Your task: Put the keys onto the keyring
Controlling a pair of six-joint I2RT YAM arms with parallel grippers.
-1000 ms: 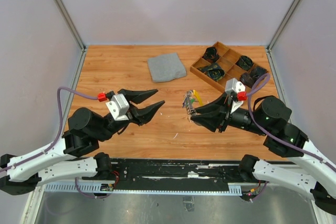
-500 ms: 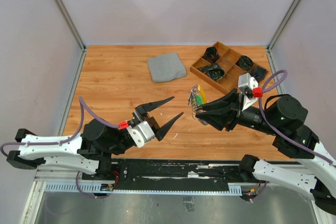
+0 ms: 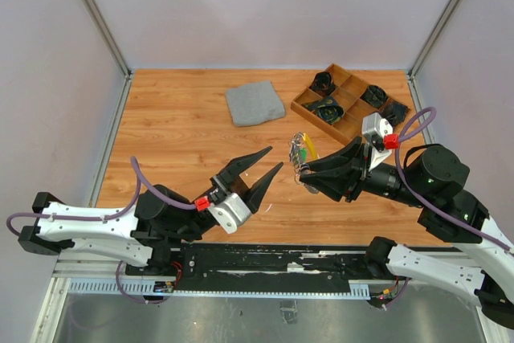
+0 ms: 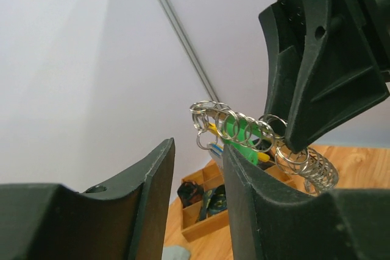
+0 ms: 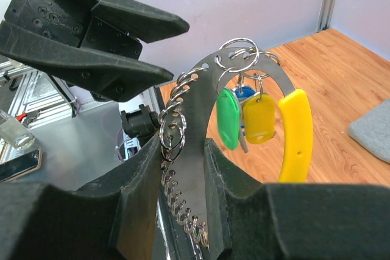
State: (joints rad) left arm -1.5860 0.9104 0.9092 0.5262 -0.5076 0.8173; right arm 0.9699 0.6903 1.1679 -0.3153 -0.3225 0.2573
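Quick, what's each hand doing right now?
Left hand: open, holding nothing.
Right hand: closed on the curved silvery metal keyring.

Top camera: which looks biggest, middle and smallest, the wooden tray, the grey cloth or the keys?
Biggest: the wooden tray.
Middle: the grey cloth.
Smallest: the keys, even though they hang nearer the camera.

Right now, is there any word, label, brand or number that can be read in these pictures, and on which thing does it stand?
No readable text shows in any view.
The keys: the green and yellow plastic heads are blank.
The keyring: bare metal, no marking visible.
The wooden tray and the grey cloth: no label visible.
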